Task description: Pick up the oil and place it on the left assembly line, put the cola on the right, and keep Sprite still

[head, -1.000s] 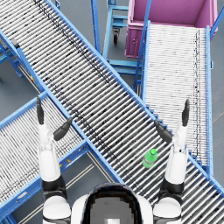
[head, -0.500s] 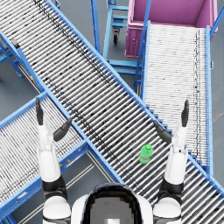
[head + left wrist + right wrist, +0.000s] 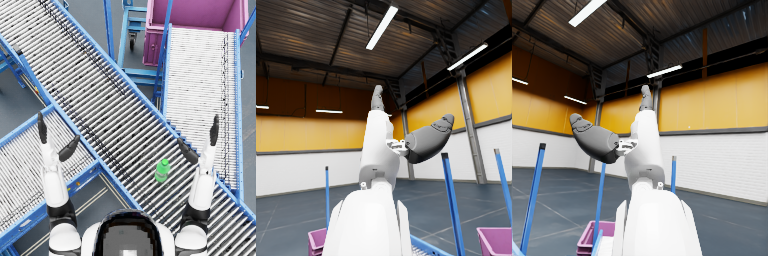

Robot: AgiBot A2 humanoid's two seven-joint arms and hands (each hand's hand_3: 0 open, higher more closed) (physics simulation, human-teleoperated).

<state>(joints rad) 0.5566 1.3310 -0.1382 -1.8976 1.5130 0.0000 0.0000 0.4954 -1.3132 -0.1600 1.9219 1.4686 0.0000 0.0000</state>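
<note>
A green Sprite bottle (image 3: 161, 170) stands on the long diagonal roller conveyor (image 3: 100, 100), near its lower end, just left of my right arm. My left hand (image 3: 52, 137) is raised over the left conveyor (image 3: 20, 160), fingers spread and holding nothing. My right hand (image 3: 202, 142) is raised beside the right conveyor (image 3: 200, 90), also spread and holding nothing. Both wrist views point up at the hall: the left hand (image 3: 406, 130) and right hand (image 3: 617, 132) show against walls and ceiling. No oil or cola is in view.
A pink bin (image 3: 200, 15) sits at the far end of the right conveyor. Blue frames and rails (image 3: 125, 30) edge all the conveyors. More pink bins (image 3: 496, 240) (image 3: 594, 235) show low in the wrist views. Grey floor lies between the lines.
The Sprite bottle has slid a little up the diagonal conveyor, away from its lower end. Both arms stay raised in the same place.
</note>
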